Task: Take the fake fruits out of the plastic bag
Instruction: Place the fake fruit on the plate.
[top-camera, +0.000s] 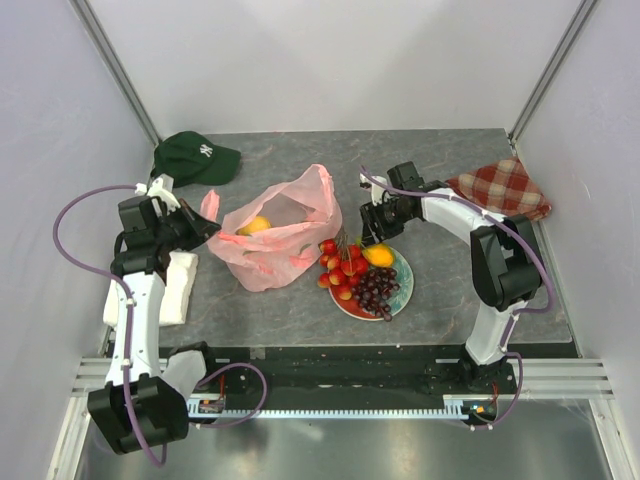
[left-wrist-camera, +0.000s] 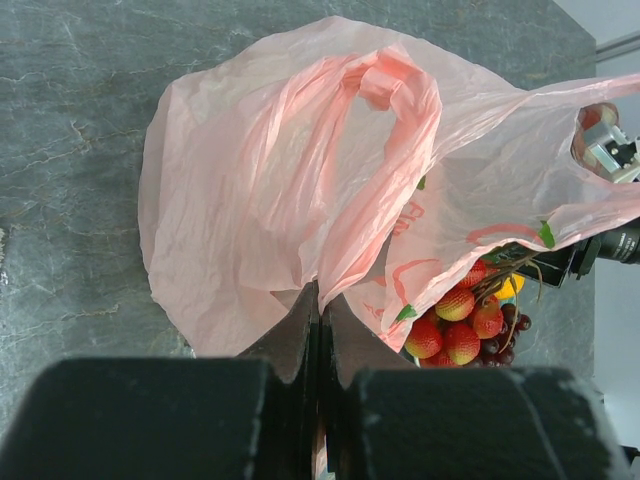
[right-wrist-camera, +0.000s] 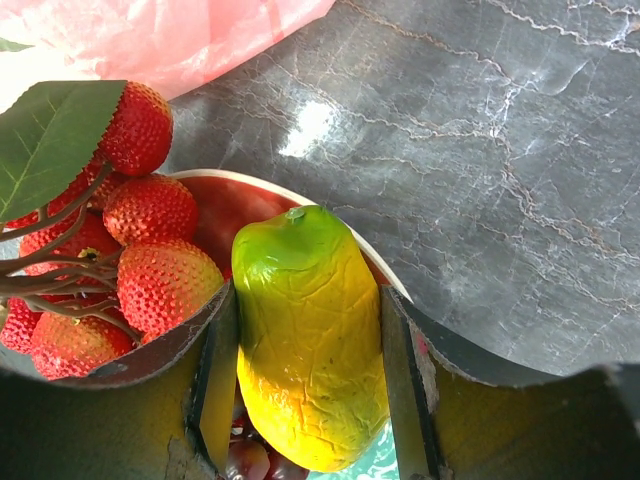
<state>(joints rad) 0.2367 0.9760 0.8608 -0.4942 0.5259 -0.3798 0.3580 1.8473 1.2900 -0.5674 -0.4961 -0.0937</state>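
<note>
Red berries (top-camera: 340, 266) lie in a bunch on the left of the plate (top-camera: 403, 277), near middle of the table (top-camera: 450, 300). Dark grapes (top-camera: 376, 293) are on the plate too, just right of and nearer than the berries. White pad (top-camera: 180, 286) lies at the near left, beside the left arm. Right gripper (top-camera: 373, 243) hangs over the plate's far edge. Its fingers (right-wrist-camera: 215, 380) are set partly apart and clamp a yellow-green fruit (right-wrist-camera: 310, 340) on both sides, green end pointing away from the wrist. That fruit is just above the plate, close beside the berries; cannot tell if it touches the plate. Bag (top-camera: 285, 210), pink and crinkled, lies just left of the plate, slumped on the table with its mouth open upward. A yellow fruit (top-camera: 256, 225) shows inside it. Left gripper (top-camera: 205, 228) is at the bag's left edge, fingers (left-wrist-camera: 300, 335) pressed tight together and pinching a fold of the pink film. One handle loop (left-wrist-camera: 400, 90) stands up past that pinch. Far left, a dark green cap (top-camera: 195, 157). Far right, a checked cloth (top-camera: 500, 187), folded, behind the right arm.
</note>
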